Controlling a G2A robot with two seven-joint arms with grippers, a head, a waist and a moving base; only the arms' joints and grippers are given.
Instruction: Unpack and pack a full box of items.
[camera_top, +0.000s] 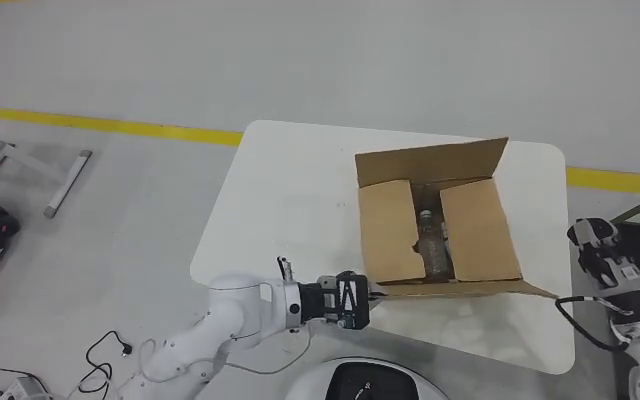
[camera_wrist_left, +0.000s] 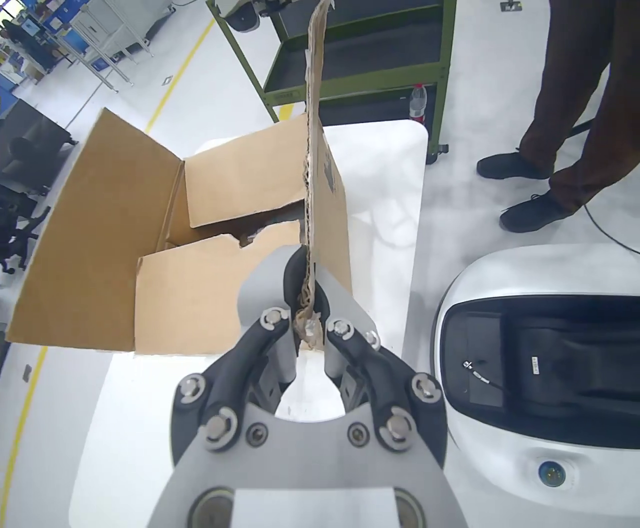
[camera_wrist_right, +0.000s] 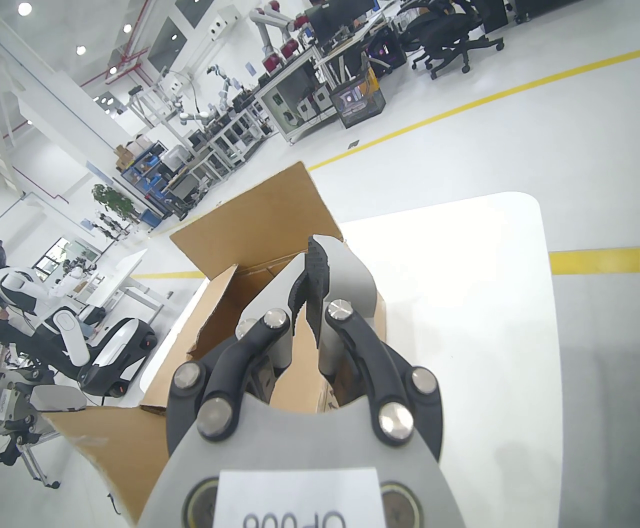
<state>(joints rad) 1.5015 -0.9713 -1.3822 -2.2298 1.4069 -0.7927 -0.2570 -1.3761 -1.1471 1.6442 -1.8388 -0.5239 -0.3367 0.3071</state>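
Observation:
A brown cardboard box (camera_top: 440, 225) stands on the right half of the white table (camera_top: 290, 190). Its far flap stands up, its two side flaps lie half folded over the opening, and its near flap (camera_top: 470, 290) sticks outward. Through the gap I see a clear plastic bottle (camera_top: 432, 245) lying inside. At the table's near edge my left gripper (camera_top: 372, 293) is shut on that near flap's corner. The thin cardboard edge (camera_wrist_left: 314, 150) runs up from between the fingers of my left gripper (camera_wrist_left: 307, 295). My right gripper (camera_wrist_right: 311, 272) is shut on nothing, with the box (camera_wrist_right: 270, 220) behind it.
The table's left half is bare white surface. The right arm (camera_top: 600, 250) hangs just off the table's right edge. A yellow floor line (camera_top: 110, 125) runs behind the table. A green metal cart (camera_wrist_left: 350, 55) stands beyond the table's end.

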